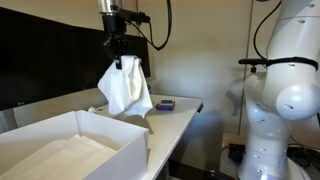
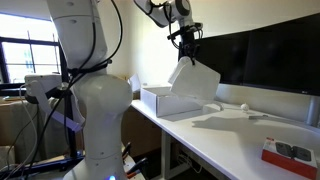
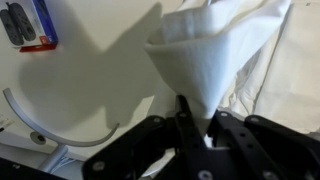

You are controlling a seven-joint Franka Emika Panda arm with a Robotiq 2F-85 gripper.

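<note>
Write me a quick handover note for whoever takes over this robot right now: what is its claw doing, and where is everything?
Gripper: shut on the white cloth, pinching it at the top.
Cloth: hanging in the air above the table, close to the open white box.
Small red and blue item: lying on the table, apart from the cloth, untouched.
Done: cloth lifted clear of the table.
Left: cloth not yet set down.

Count: one white cloth (image 1: 125, 88), pinched between the two fingers (image 3: 184, 118). Below the fingers stands one counter (image 1: 185, 115), bearing one open white box (image 1: 70, 150) and one red-and-blue packet (image 1: 165, 104). Behind the fingers: one dark monitor (image 2: 265, 60).
</note>
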